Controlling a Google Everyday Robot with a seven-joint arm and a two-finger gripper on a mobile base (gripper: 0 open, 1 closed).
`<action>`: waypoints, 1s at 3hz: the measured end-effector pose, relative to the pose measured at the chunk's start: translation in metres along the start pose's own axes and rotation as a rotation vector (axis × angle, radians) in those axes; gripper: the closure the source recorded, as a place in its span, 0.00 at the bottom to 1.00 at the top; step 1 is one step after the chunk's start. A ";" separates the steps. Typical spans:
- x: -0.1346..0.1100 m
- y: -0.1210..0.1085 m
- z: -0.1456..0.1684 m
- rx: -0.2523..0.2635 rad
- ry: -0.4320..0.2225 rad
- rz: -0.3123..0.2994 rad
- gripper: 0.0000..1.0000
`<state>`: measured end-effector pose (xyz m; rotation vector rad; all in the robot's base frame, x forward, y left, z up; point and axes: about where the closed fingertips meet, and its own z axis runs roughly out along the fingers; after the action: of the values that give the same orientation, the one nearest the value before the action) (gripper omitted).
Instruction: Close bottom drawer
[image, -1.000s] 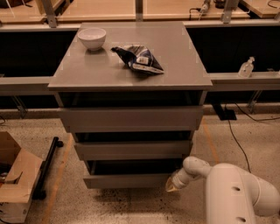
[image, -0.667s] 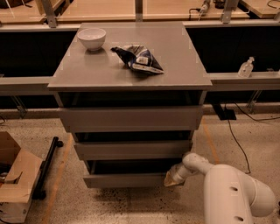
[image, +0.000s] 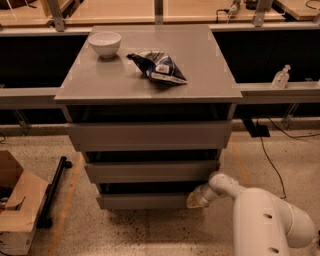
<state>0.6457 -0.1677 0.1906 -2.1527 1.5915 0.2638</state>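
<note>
The bottom drawer (image: 145, 201) is the lowest of three grey drawer fronts on the grey cabinet (image: 150, 90). Its flat front sits a little forward of the dark gap above it. My gripper (image: 195, 198) is low at the drawer's right front corner, at the end of my white arm (image: 260, 220), and touches or nearly touches the front panel there. The middle drawer (image: 150, 171) and top drawer (image: 150, 135) fronts sit above it.
A white bowl (image: 104, 43) and a dark snack bag (image: 159, 66) lie on the cabinet top. A cardboard box (image: 17, 210) and a black bar (image: 52, 192) are on the floor at left. A cable (image: 267, 160) runs along the floor at right. A clear bottle (image: 280, 77) stands on the right ledge.
My gripper has moved forward, toward the cabinet, at the drawer's right front corner. The drawer front looks slightly further in.
</note>
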 end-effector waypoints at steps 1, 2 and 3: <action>-0.001 -0.003 0.006 0.000 -0.025 -0.005 1.00; -0.002 -0.017 0.015 0.033 -0.030 -0.039 1.00; -0.004 -0.018 0.012 0.033 -0.030 -0.039 1.00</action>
<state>0.6626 -0.1547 0.1862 -2.1421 1.5248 0.2544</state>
